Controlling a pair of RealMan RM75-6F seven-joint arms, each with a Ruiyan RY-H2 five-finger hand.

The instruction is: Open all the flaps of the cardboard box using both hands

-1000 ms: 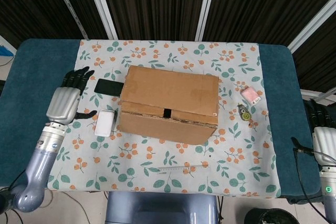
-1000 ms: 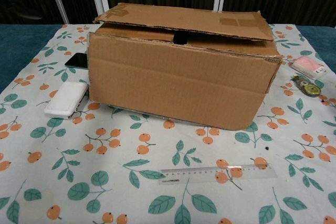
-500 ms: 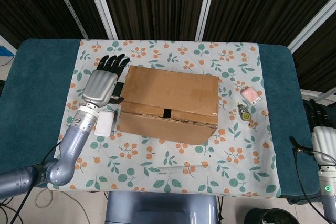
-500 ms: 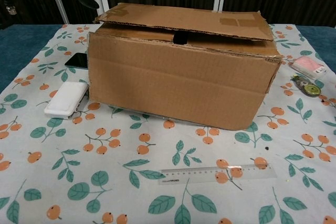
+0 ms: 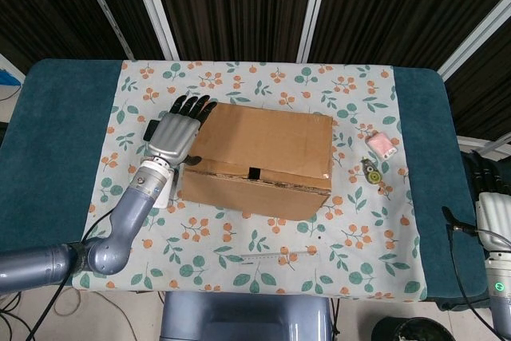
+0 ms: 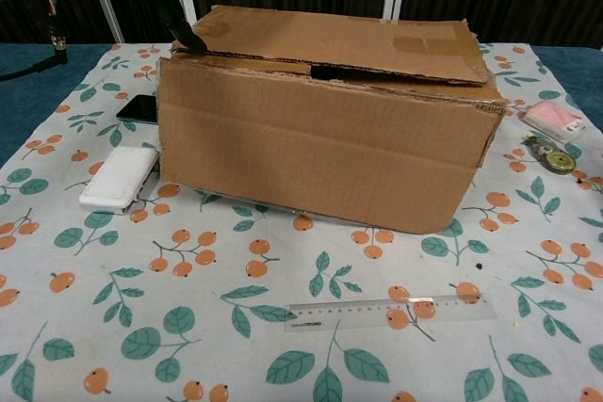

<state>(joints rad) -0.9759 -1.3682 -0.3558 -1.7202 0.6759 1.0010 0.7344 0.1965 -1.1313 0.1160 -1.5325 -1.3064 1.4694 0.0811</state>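
Observation:
The cardboard box [image 5: 259,159] stands mid-table on the flowered cloth, its top flaps folded down. In the chest view the large top flap [image 6: 339,40] lies over the box [image 6: 325,148] with a thin gap under its front edge. My left hand [image 5: 177,129] hovers over the box's left end, fingers spread across the flap's edge. A dark finger [image 6: 179,18] reaches down to the flap's left corner and touches it. My right hand [image 5: 489,197] hangs off the table's right side, far from the box, fingers straight and holding nothing.
A black phone [image 6: 139,107] and a white case [image 6: 120,177] lie just left of the box. A clear ruler [image 6: 391,313] lies in front of it. A pink item [image 5: 382,145] and a small correction tape sit to the right.
My left hand has swung from the table's left side in over the box's left end and now touches the top flap's corner. The right hand has not moved.

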